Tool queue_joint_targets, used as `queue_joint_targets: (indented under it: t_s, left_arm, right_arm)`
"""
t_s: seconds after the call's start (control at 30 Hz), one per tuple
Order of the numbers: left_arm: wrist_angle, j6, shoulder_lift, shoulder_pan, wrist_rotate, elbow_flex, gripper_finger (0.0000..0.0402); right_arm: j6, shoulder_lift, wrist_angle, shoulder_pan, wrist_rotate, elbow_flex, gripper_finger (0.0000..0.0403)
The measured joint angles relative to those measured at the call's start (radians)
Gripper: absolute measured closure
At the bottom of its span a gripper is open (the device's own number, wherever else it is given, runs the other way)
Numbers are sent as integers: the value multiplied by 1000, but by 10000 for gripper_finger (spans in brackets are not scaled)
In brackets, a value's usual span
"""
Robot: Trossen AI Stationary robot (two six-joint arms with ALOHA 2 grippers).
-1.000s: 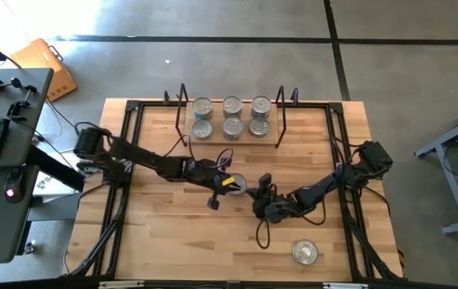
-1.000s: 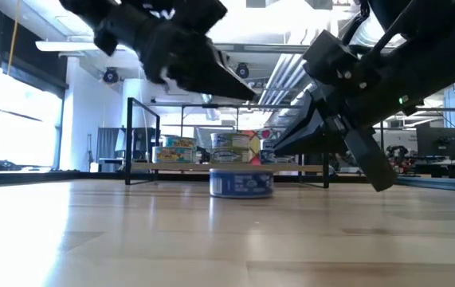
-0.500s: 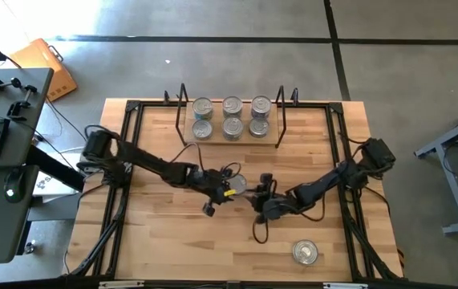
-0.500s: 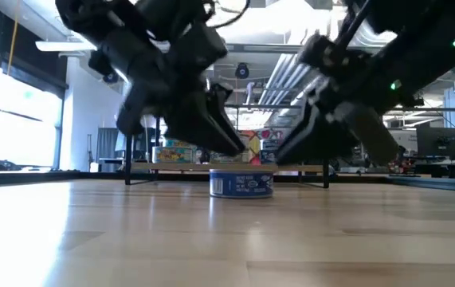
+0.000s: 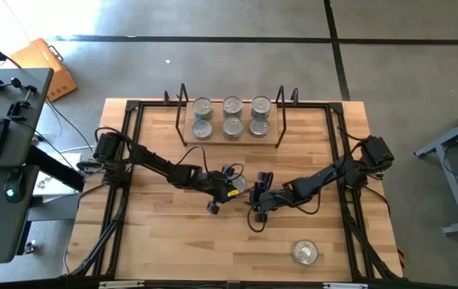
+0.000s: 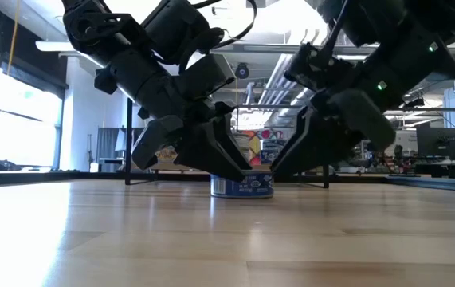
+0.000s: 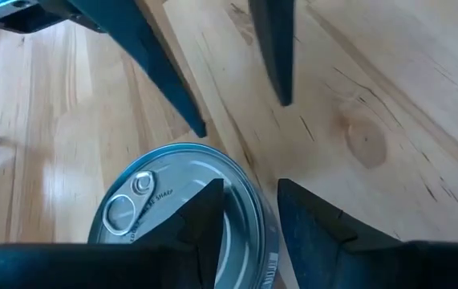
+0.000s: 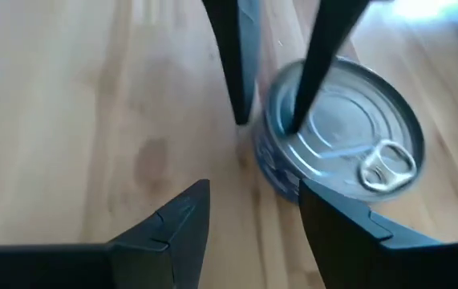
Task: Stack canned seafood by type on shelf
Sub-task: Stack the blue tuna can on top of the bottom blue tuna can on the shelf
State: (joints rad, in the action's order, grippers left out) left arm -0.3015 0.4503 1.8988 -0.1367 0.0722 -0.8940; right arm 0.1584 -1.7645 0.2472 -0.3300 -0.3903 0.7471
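Both grippers at one blue-sided, silver-topped round tin (image 6: 241, 185), mid-bench.
Left gripper (image 7: 246, 210) fingers apart, straddling its rim; right gripper (image 8: 253, 210) fingers apart, empty, beside it.

- High view: overhead, facing straight down on the whole table (image 5: 164, 241).
- Low view: at tabletop height, facing level toward the shelf (image 6: 307, 168).
- Wrist views: close behind each claw, looking past its fingers; both share one blue tin (image 7: 176, 201) lying between the claws.
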Motion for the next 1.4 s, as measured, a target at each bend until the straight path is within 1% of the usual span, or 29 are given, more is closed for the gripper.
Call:
queue_joint_targets:
  t_s: [0.1, 0.17, 0.27, 0.37, 0.4, 0.53, 0.63, 0.73, 0.87, 0.93, 1.07, 1.23, 1.4]
  left_arm:
    - [14, 0, 0, 10, -13, -1, 292]
    - [40, 0, -2, 22, -32, -3, 305]
    - [81, 0, -6, 34, -40, -5, 339]
    - [119, 23, -13, 34, -37, -5, 385]
    - [128, 33, -20, 31, -36, -4, 392]
    - [177, 61, -70, 12, -23, 1, 396]
    - [228, 59, -112, 1, -29, 3, 400]
    - [244, 47, -144, -2, -50, 10, 401]
    - [149, 11, -165, -1, -93, 85, 401]
    - [60, -12, -178, -1, -106, 130, 401]
    - [-110, -62, -185, -1, -116, 233, 401]
    - [-331, -125, -189, 13, -126, 347, 401]
    - [-546, -187, -189, 53, -178, 445, 401]
  right_arm:
    - [0, 0, 39, -9, 9, 0, 219]
    - [-1, 0, 57, -20, 10, 0, 219]
    - [-1, 0, 63, -38, 10, 0, 219]
    - [-8, 0, 64, -57, 0, 0, 219]
    - [-17, 0, 64, -63, -11, 0, 219]
    - [-61, 0, 65, -72, -31, 0, 219]
    - [-60, 0, 74, -65, -27, 0, 219]
    - [-31, 0, 129, -56, -26, 0, 219]
    - [-73, 0, 212, -42, -27, 0, 219]
    - [-115, 1, 245, -33, -28, 0, 219]
    - [-198, 1, 266, -17, -95, 0, 212]
    - [-323, 1, 260, -17, -187, 0, 171]
    - [-400, 1, 253, -18, -204, 0, 110]
